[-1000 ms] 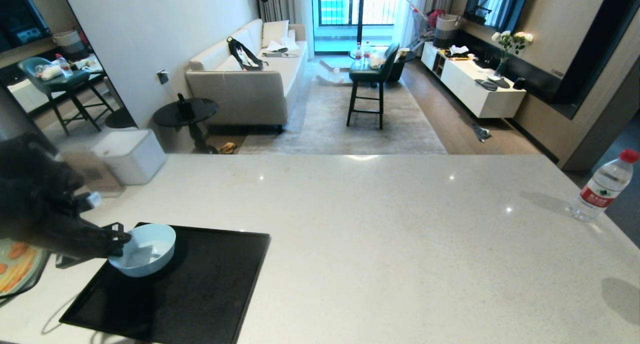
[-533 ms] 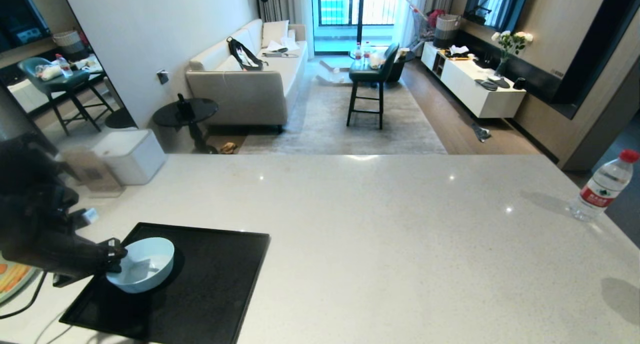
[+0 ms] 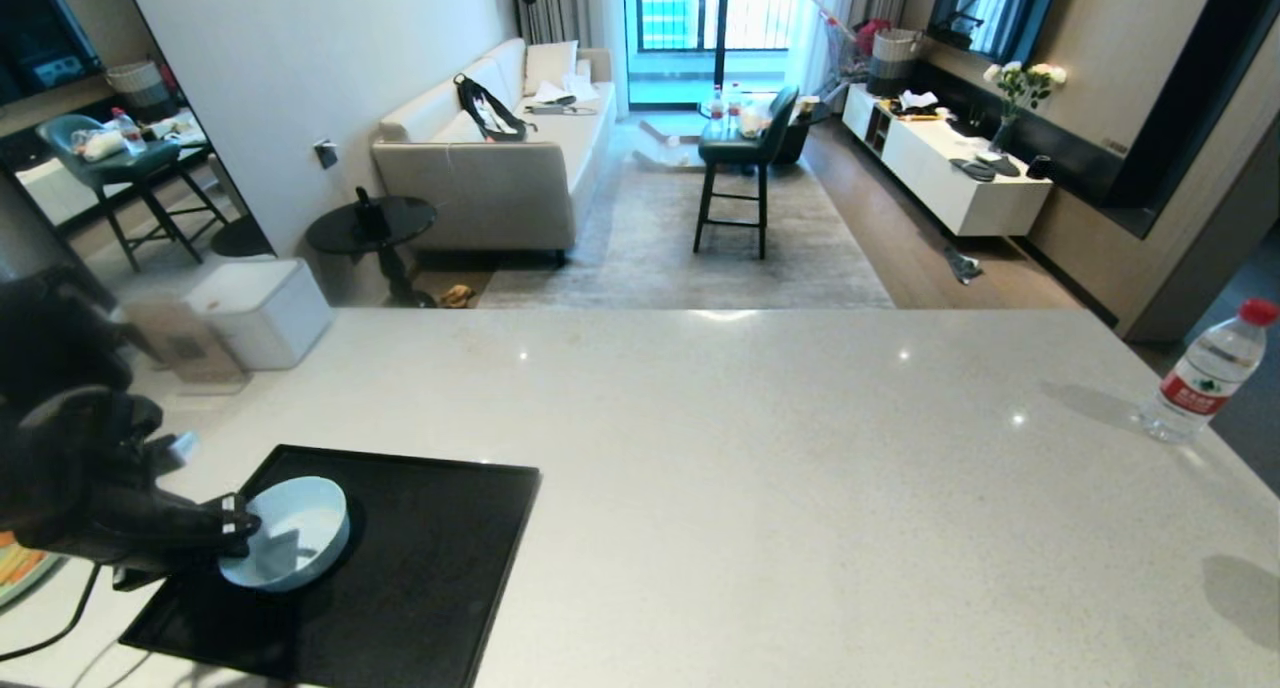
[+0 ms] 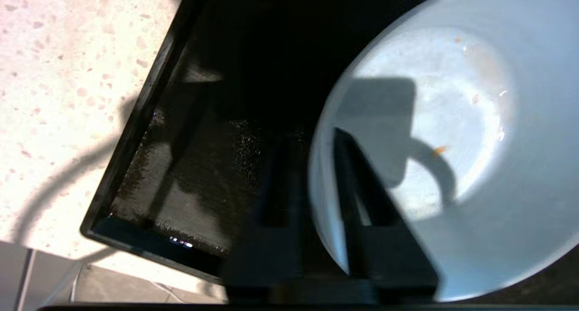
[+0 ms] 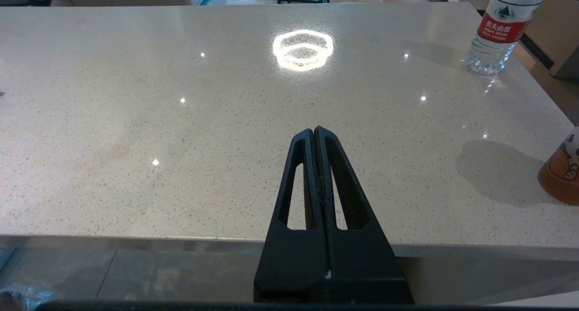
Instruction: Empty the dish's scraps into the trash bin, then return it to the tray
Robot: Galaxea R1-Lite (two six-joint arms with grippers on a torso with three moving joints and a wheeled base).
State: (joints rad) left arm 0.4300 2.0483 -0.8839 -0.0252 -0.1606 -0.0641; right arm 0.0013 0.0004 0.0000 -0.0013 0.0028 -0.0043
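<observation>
**Dish down on the tray, fingers astride its rim**

Now the dish [image 3: 288,534] sits on the black tray [image 3: 420,568], in the tray's near-left part, and the left gripper [image 3: 238,528] is right at the dish's left edge. From the left wrist view, one of its fingers [image 4: 362,202] lies inside the dish [image 4: 434,157], over the pale inner wall, while the other stands outside it above the tray [image 4: 149,166]; the rim runs through the narrow gap between the two. The gap is slim, and whether the fingers press on the rim or stand just clear of it I cannot tell. The dish is all but bare inside: only a tiny orange speck and a few faint smears beyond the inner finger, with the finger's shadow thrown across the bottom.

The tray's corner lies on the outer finger's side, and past that corner comes the speckled pale table [image 3: 760,468].

Off to the left, behind the left arm, a sliver of a plate with orange and yellow pieces [image 3: 20,568] shows at the table's edge.

The right gripper [image 5: 314,132] hangs just off the near edge of the table, its fingers pressed together with nothing between them. Well ahead of them and off to the right stands a water bottle [image 3: 1205,373], and nearer on the same side a brown cup [image 5: 563,166].
</observation>
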